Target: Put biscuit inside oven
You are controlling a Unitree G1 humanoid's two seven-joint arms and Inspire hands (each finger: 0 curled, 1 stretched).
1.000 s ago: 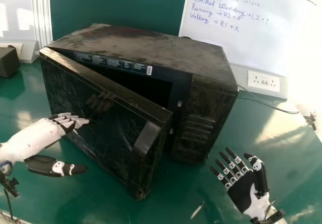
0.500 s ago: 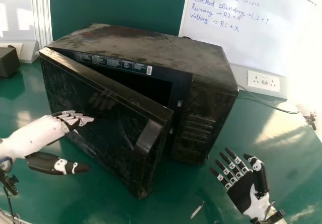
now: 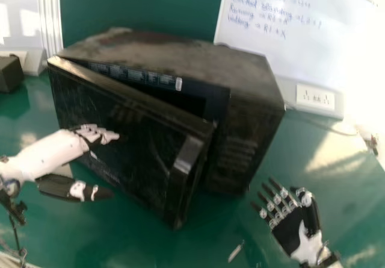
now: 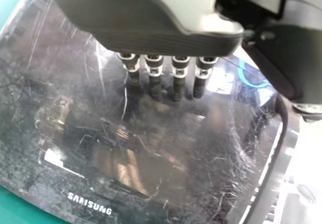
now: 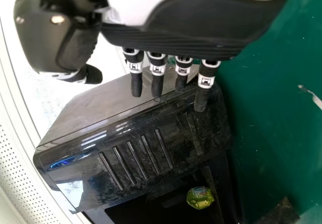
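Microwave door is meeting the straight-fingered left robot hand; green-wrapped biscuit is lying inside. Right robot hand is hovering open. Pushing hinge-side is risking a shifted oven, latch uncaught.

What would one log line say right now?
Microwave door: ajar | green packet: inside | left hand: open, at door | right hand: open, empty

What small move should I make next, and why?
I'd probably press the oven door gently toward shut with the left hand. The door stands ajar, that hand's straight fingers are at its outer face, and a green packet, likely the biscuit, appears to lie inside the oven.
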